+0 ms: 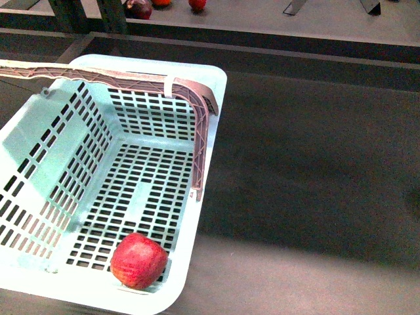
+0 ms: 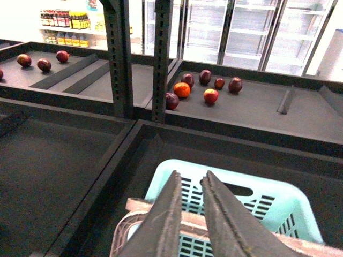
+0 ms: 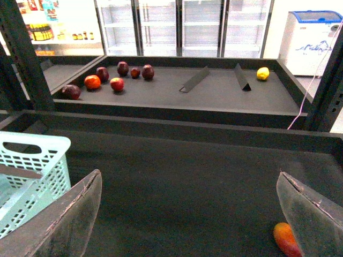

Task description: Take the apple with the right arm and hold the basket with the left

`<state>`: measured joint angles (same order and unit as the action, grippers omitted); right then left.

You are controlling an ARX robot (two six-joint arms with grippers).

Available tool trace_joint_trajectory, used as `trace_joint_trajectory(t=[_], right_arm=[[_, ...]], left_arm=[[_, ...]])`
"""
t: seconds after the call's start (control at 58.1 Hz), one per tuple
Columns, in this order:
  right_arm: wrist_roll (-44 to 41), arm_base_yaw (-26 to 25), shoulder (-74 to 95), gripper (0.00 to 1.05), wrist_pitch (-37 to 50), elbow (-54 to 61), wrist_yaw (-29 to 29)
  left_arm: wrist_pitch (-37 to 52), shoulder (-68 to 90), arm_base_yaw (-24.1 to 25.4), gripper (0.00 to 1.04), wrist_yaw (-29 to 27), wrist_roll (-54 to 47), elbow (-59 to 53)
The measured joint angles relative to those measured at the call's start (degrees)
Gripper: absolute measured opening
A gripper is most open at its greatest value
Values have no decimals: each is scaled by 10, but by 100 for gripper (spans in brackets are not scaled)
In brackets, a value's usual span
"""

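The pale mint-blue basket (image 1: 197, 72) fills the left of the front view, its brown-grey handle (image 1: 200, 118) swung up. A round red apple (image 1: 138, 260) lies on the basket floor in its near corner. No arm shows in the front view. In the left wrist view my left gripper (image 2: 191, 174) is shut above the basket (image 2: 268, 195). In the right wrist view my right gripper (image 3: 188, 175) is wide open and empty over the dark shelf floor, with the basket (image 3: 37, 155) off to one side.
The far shelf holds a cluster of fruit: a red-yellow apple (image 3: 117, 84), an orange fruit (image 3: 92, 82), several dark purple-red fruits (image 3: 148, 71) and a yellow fruit (image 3: 262, 73). An orange-red fruit (image 3: 285, 239) lies by one right finger. Dark shelf posts (image 2: 120, 59) stand behind the basket.
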<state>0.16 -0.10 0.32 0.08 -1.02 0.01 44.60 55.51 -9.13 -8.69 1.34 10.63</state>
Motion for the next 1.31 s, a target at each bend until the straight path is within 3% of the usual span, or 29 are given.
trace_joint_trajectory(t=[0.275,0.327,0.413,0.533,0.791,1.307], right_arm=[[0,0,0,96,0,0,0],[0,0,0,96,0,0,0],[0,0,0,96,0,0,0],[0,0,0,96,0,0,0],[0,0,0,96,0,0,0],[0,0,0,96,0,0,0]], left_arm=[[-52,-103,36,3,34,-5,-52],[-73,-133,69,3,79,-6,-62],[-95,-164,88,3,81,-7,-72],[-88,-188,89,3,87,-7,-97],[-196,-302,89,3,87,-7,-98],[-312,-422,89,3,87,-7,-98]])
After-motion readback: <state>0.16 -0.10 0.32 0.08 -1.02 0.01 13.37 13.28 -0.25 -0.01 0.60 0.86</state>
